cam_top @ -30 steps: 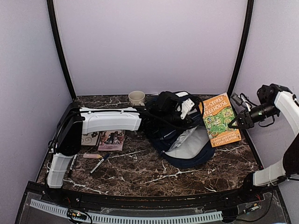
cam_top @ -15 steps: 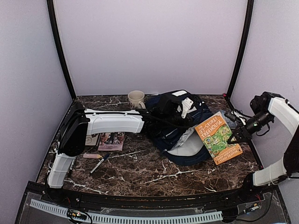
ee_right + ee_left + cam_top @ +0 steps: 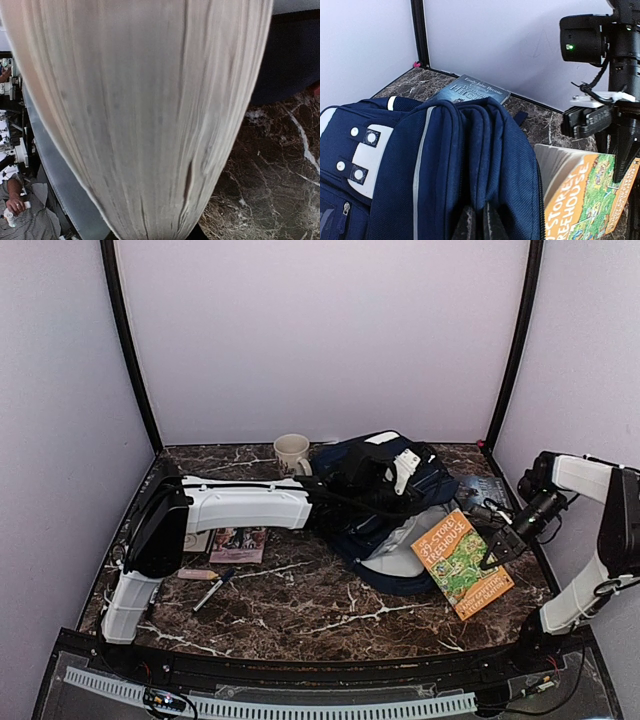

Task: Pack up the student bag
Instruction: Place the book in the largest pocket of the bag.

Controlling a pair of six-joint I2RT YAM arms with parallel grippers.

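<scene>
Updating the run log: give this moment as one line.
left gripper shut on student bag | right gripper shut on orange book | book beside bag

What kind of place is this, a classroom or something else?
Most likely a robot test booth, not a classroom: plain pale walls box in a marble-patterned tabletop, the left arm and right arm are mounted at its near edge, and the student bag, orange book and mug look staged.
</scene>
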